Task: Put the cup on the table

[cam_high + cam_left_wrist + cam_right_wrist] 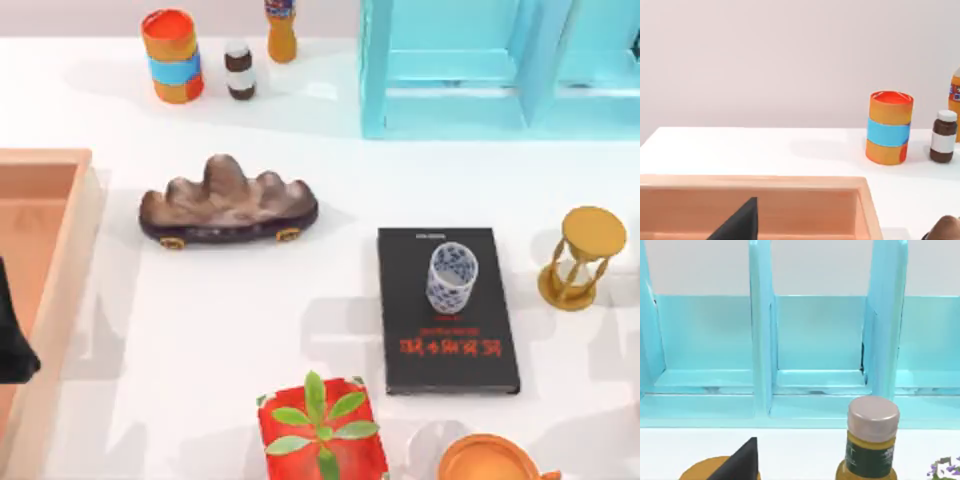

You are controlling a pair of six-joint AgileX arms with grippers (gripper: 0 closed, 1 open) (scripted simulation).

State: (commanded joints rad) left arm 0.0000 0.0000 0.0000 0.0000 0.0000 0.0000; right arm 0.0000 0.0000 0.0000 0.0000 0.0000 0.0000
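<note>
Top view: we count one cup (452, 277), upright on the upper half of one black book (447, 309), right of centre on the table (220, 330). Also on the table are one rock ornament (228, 201), one hourglass (580, 258), one red box with a plant (322, 432), one orange cup (490, 460), one canister (172, 55), one brown jar (239, 69), one orange bottle (281, 28), one blue rack (500, 65) and one wooden tray (45, 270). A dark part of our left arm (12, 340) sits over the tray at the left edge.

Left wrist view: one tray (755, 200), one canister (889, 127), one jar (943, 136) — a dark fingertip (740, 222) above the tray; jaw spread cannot be told.

Right wrist view: one rack (800, 355) with three bays visible, one pink-capped bottle (869, 440), one dark fingertip (740, 462) — jaw spread cannot be told.
</note>
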